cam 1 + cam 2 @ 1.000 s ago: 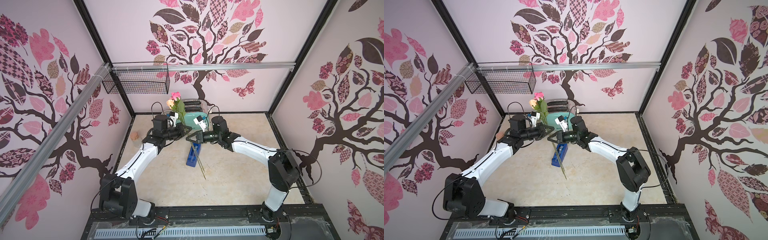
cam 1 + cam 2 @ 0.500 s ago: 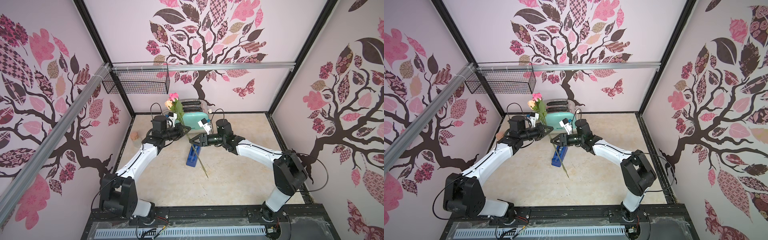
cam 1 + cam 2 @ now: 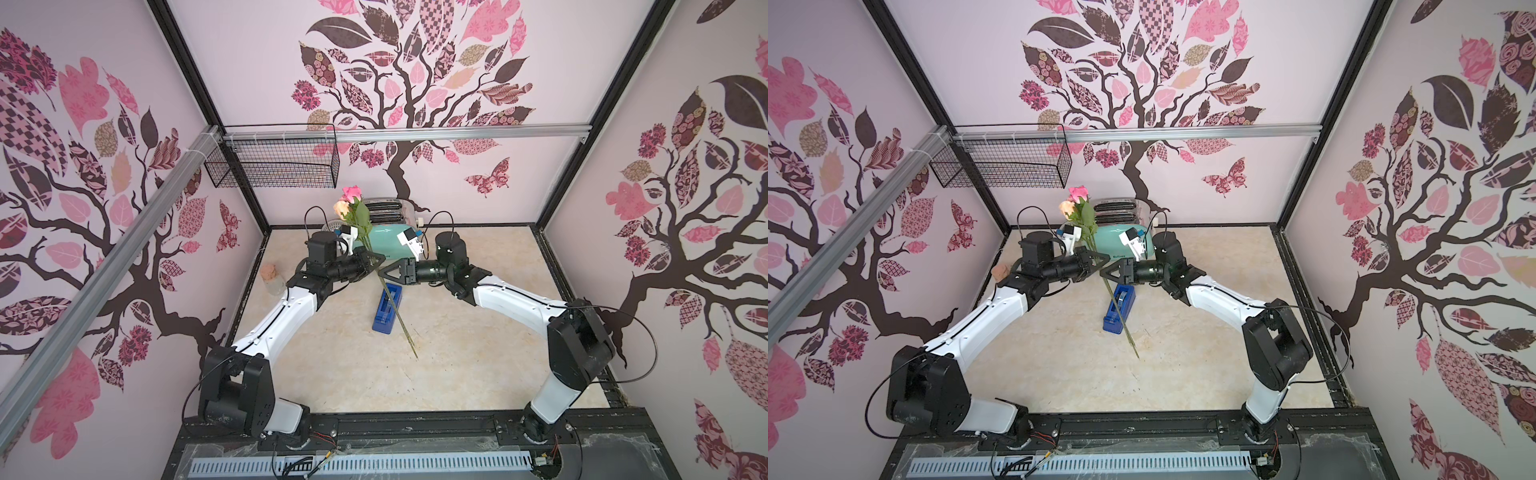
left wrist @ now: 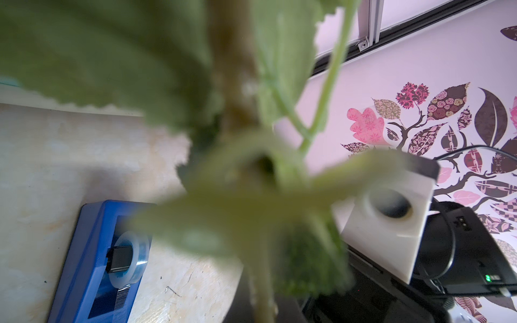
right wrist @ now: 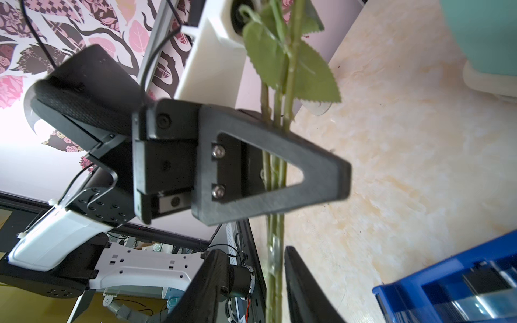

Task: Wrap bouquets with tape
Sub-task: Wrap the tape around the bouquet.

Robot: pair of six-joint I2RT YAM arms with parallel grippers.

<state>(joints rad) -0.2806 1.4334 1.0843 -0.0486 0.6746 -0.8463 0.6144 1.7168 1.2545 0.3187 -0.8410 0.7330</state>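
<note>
Right wrist view: right gripper (image 5: 253,251) jaws stand apart with the bouquet (image 5: 291,70) stems between them, not pinched. Left gripper (image 3: 374,262) is clamped on the stems higher up, bouquet tilted above the table, blooms toward the toaster (image 3: 388,239). The tape (image 4: 141,251) sits in its blue dispenser (image 3: 384,318), on the table below the stems.

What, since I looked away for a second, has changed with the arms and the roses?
The right gripper released the stems of the bouquet, drew back toward its own side, then returned; its jaws now stand open astride them. The left gripper stayed shut on the bouquet; tape dispenser and toaster did not move.
</note>
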